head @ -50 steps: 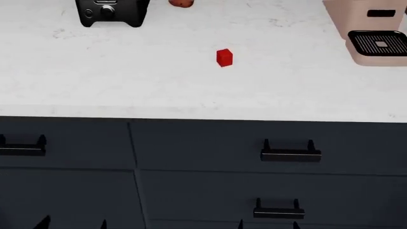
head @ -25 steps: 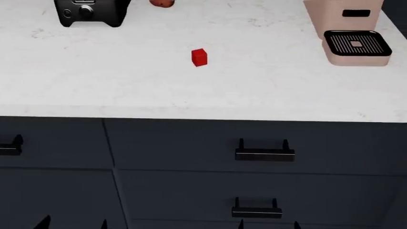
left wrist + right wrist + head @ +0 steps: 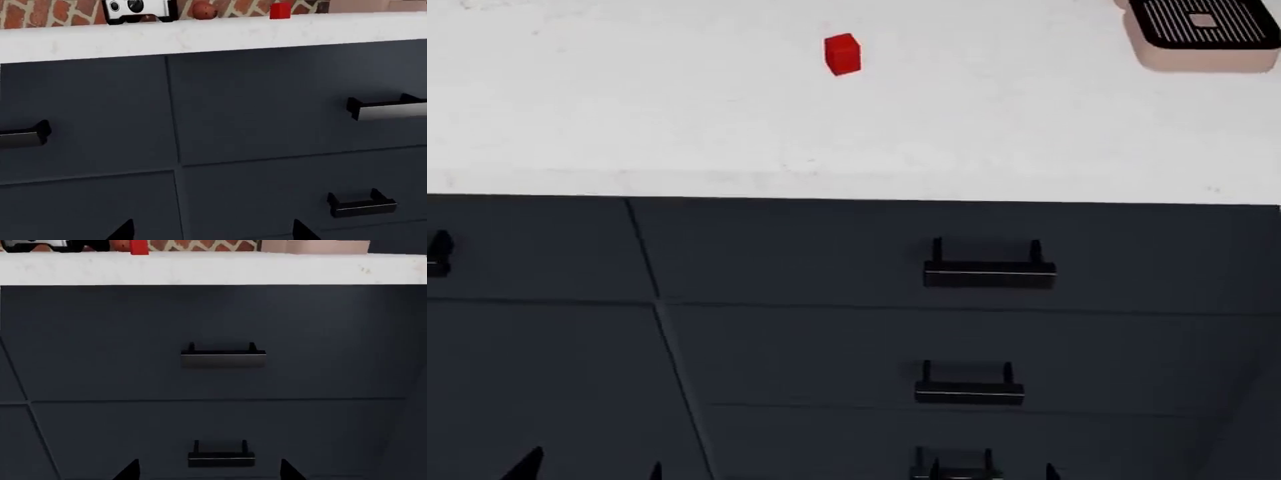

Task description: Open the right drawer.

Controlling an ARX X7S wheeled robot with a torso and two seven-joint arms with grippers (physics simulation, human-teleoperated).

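Observation:
The right drawer is the wide top drawer under the white counter, shut flush, with a dark charcoal-blue front and a horizontal black bar handle. It also shows in the right wrist view with its handle, and its handle shows in the left wrist view. My right gripper is open and empty, low in front of the lower drawers, below the handle and apart from it. My left gripper is open and empty, lower left. Only the fingertips show.
Two lower drawers with black handles sit under the right drawer. A left drawer handle shows at the edge. On the white counter are a red cube and a pink appliance with black grille.
The head view has shifted right and then tipped down: the counter and red cube moved up, the toaster left the view, and a third drawer handle came in at the bottom.

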